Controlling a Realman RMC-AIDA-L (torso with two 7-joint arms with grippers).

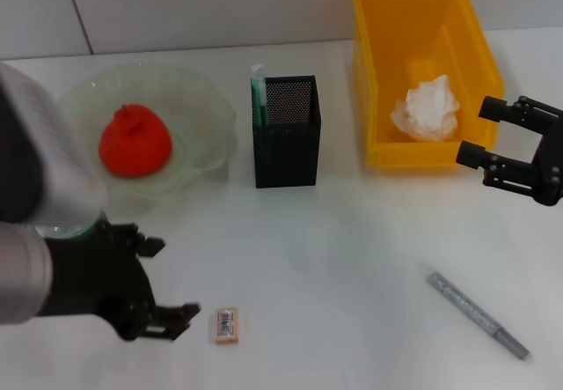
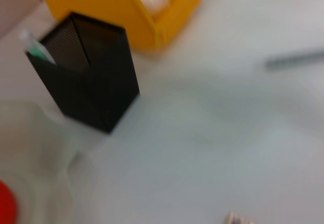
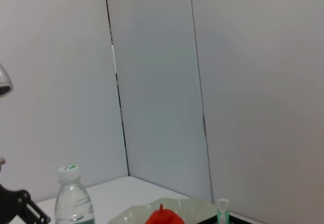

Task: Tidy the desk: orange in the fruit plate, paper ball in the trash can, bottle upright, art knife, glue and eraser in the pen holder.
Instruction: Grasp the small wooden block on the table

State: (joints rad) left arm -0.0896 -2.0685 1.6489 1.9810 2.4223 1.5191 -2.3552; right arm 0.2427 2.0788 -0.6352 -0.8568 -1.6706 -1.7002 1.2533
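The left gripper (image 1: 173, 283) is hovering low over the white surface (image 1: 334, 258), jaws spread wide and holding nothing, with the eraser (image 1: 226, 326) lying flat just beside its lower finger. The eraser looks like the step in hand. To do it well, the jaws should be centring over the small block, closing across its narrow sides, since it is thin and could skid away. The pen holder (image 1: 287, 131) is standing behind, the knife (image 1: 258, 88) already sticking out of it. The glue (image 1: 478, 314) is lying well apart to the right. The right gripper (image 1: 499, 137) is waiting open and empty beside the trash can (image 1: 378, 64), where the paper ball (image 1: 427, 108) is sitting. The orange (image 1: 134, 141) is resting in the fruit plate (image 1: 207, 108), and the bottle (image 3: 74, 199) is standing upright.
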